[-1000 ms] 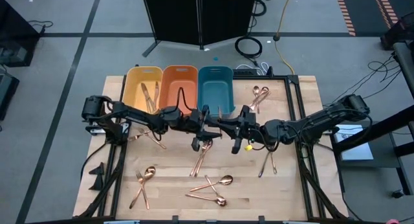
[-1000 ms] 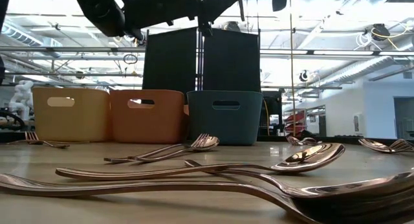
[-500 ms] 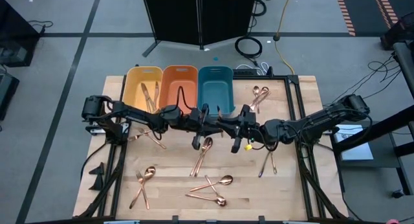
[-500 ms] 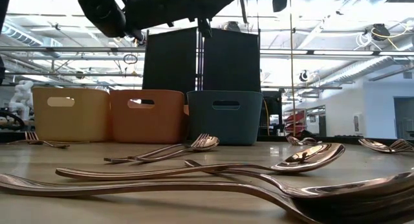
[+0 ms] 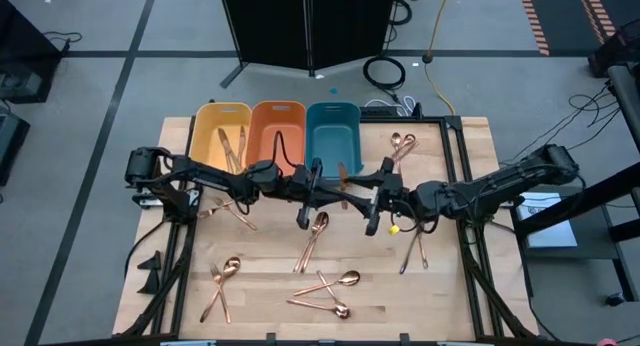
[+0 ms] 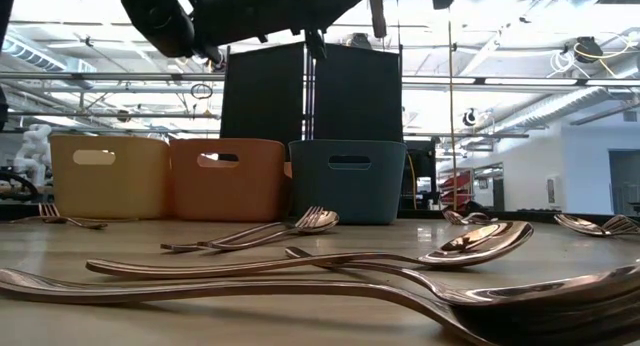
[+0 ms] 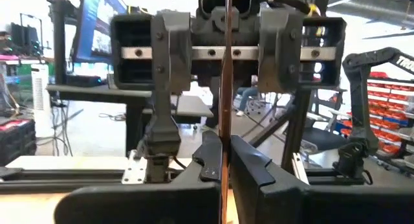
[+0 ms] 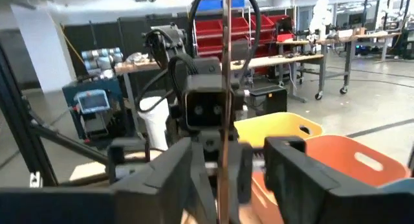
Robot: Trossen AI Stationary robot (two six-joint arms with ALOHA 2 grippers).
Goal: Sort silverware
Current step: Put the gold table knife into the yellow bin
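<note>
High over the table's middle, a slim copper piece of silverware (image 7: 226, 81) stands upright and edge-on; I cannot tell which kind it is. My left gripper (image 5: 338, 190) reaches in from the left and is shut on it. My right gripper (image 5: 364, 198) faces it from the right. Its fingers (image 8: 173, 179) stand wide open on either side of the piece (image 8: 224, 88) without touching it. Several more copper pieces (image 5: 318, 232) lie flat on the wooden table (image 5: 260, 286). My left gripper pinches the piece's thin shaft (image 7: 226, 153) between its two fingers. The fingers come in level from the table's left and lie across it. The piece stands upright in the hold, sticking out above and below the fingers, lifted well clear of the table.
Yellow (image 5: 222, 131), orange (image 5: 277, 131) and teal (image 5: 333, 136) bins stand side by side at the far edge; knives lie in the yellow one. Loose silverware lies in clusters near the front (image 5: 325, 291), front left (image 5: 222, 281), far right (image 5: 402, 146) and right (image 5: 415, 251).
My left gripper has shut on the upright piece. My right gripper, which held it before, has opened wide and let go. The piece stays upright in the same place above the table.
</note>
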